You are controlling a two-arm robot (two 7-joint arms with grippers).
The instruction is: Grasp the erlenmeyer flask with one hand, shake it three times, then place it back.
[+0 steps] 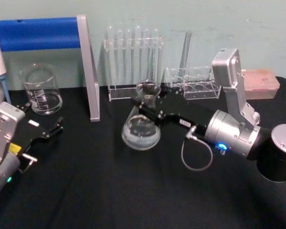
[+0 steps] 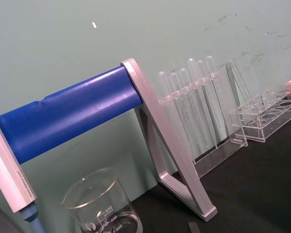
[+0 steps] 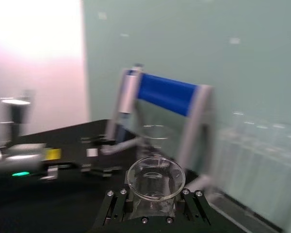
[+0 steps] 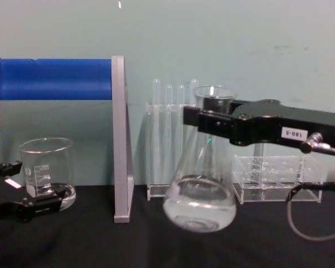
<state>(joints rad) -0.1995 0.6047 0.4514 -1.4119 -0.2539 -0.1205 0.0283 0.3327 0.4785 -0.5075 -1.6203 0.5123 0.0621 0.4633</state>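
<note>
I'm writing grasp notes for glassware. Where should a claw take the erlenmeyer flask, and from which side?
Grip the erlenmeyer flask by its narrow neck, under the flared rim, coming in sideways from the robot's right, as the right claw has it. The neck is slim enough to clamp, and the rim should stop slipping. The wide base looks too broad.

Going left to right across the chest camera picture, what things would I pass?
Glass beaker → grey post of the blue-bar stand → erlenmeyer flask, its neck gripped by the right claw → low clear rack. The left claw, lying open low at the left, overlaps the beaker, so it's left out.
</note>
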